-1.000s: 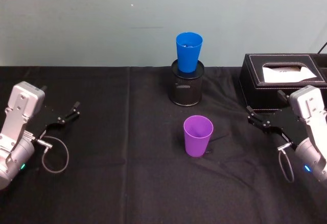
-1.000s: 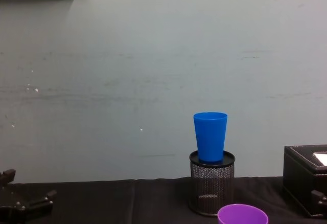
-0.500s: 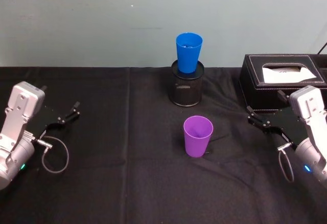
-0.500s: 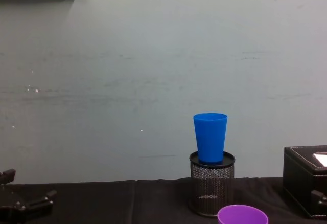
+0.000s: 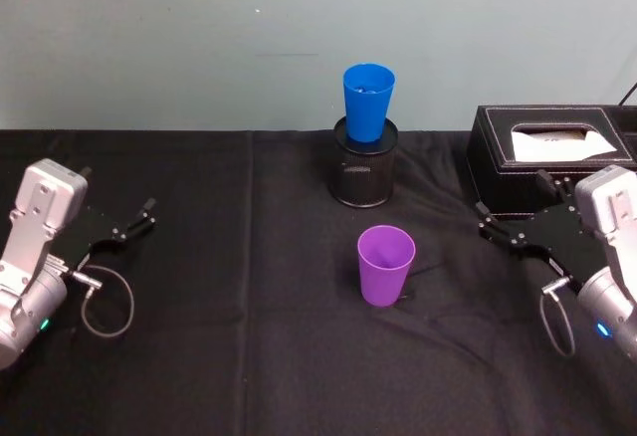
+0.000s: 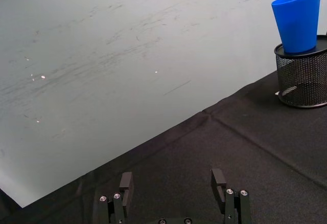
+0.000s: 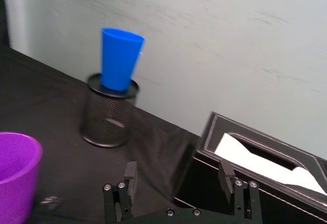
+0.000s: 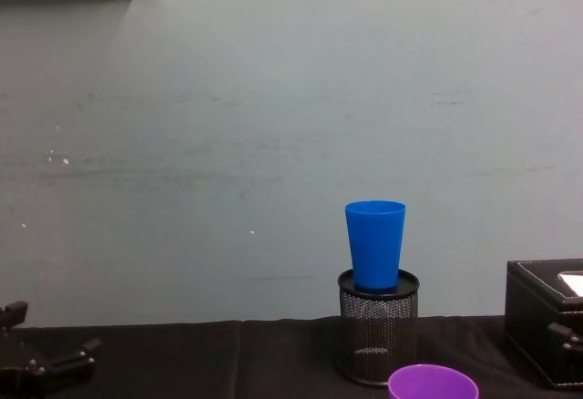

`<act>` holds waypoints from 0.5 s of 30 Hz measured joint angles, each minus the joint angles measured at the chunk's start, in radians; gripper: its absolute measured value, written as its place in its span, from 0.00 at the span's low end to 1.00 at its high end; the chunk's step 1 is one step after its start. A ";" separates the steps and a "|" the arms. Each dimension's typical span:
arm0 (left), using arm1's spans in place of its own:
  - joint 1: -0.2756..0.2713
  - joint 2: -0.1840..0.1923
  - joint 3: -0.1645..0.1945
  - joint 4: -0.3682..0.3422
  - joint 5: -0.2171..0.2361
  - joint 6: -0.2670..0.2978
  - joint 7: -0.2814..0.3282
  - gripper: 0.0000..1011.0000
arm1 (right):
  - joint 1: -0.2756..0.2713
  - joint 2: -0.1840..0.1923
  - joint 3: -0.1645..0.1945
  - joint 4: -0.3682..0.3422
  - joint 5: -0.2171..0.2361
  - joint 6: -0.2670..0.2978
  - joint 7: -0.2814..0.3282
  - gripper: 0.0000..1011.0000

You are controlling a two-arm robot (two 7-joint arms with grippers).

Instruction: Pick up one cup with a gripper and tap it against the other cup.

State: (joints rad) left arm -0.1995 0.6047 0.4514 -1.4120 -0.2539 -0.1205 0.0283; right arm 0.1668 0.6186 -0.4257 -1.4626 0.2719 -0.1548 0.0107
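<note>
- Head view: the purple cup [image 5: 386, 265] stands upright on the black worktop [image 5: 249, 346], near the middle, with nothing touching it. Behind it the blue cup [image 5: 368, 103] sits upright on top of an upturned mesh holder [image 5: 364, 172]. The left claw [image 5: 117, 193] lies low at the left edge and the right claw [image 5: 511, 200] at the right edge, just before a black tissue box [image 5: 498, 147]. Both are well apart from the cups.
- Left wrist view: the left claw [image 6: 171, 180] has its fingers apart and holds nothing. It is over bare worktop [image 6: 240, 142], with the blue cup [image 6: 298, 19] and the holder [image 6: 302, 78] far off by the wall.
- Right wrist view: the right claw [image 7: 178, 175] has its fingers spread and holds nothing. The tissue box [image 7: 265, 183] is just ahead of it. The purple cup [image 7: 15, 173] stands off to one side, and the blue cup [image 7: 120, 58] on its holder [image 7: 109, 116] is farther back.
- Chest view: the blue cup [image 8: 374, 244] rises from the holder [image 8: 377, 335] against the pale wall. The rim of the purple cup [image 8: 433, 383] shows in front of the holder.
</note>
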 joint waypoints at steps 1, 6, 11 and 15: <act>0.000 0.000 0.000 0.000 0.000 0.000 0.000 0.99 | -0.010 0.003 0.004 -0.012 0.004 -0.004 0.007 0.99; 0.000 0.000 0.000 0.000 0.000 0.000 0.000 0.99 | -0.091 0.026 0.022 -0.082 0.037 -0.032 0.047 0.99; 0.000 0.000 0.000 0.000 0.000 0.000 0.000 0.99 | -0.164 0.051 0.017 -0.120 0.057 -0.078 0.116 0.99; 0.000 0.000 0.000 0.000 0.000 0.000 0.000 0.99 | -0.189 0.058 -0.004 -0.126 0.050 -0.102 0.168 0.99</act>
State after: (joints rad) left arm -0.1995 0.6047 0.4514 -1.4120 -0.2540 -0.1205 0.0283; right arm -0.0223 0.6761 -0.4300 -1.5882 0.3221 -0.2571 0.1785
